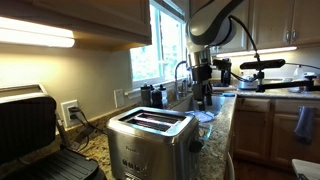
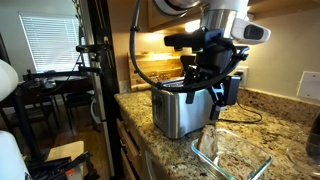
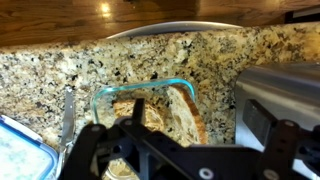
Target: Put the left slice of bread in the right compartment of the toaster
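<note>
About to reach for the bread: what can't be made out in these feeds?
- Two tan bread slices in the clear glass dish, wrist view: the gripper body hides the dish's lower part, so both slices are partly unseen.
- Brushed steel toaster, in an exterior view: slot contents too dark to read.
</note>
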Motion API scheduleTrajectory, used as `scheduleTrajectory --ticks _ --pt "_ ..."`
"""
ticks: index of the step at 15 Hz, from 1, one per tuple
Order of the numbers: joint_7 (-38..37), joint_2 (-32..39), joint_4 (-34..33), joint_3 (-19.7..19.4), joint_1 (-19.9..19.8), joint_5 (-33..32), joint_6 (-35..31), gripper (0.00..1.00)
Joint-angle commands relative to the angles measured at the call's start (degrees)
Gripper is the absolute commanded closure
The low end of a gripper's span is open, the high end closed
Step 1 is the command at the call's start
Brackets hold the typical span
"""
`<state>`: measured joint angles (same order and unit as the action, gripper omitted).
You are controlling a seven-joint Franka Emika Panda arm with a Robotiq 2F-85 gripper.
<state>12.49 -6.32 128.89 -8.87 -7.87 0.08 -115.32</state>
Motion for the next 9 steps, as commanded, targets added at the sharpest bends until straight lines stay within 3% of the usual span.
scheduleTrajectory --ticks 1,9 --pt "1.4 1.4 -1.1 0.2 0.5 1.7 1.5 0.0" --pt "2.5 2.5 -0.8 0.7 0.6 3.6 1.5 0.0"
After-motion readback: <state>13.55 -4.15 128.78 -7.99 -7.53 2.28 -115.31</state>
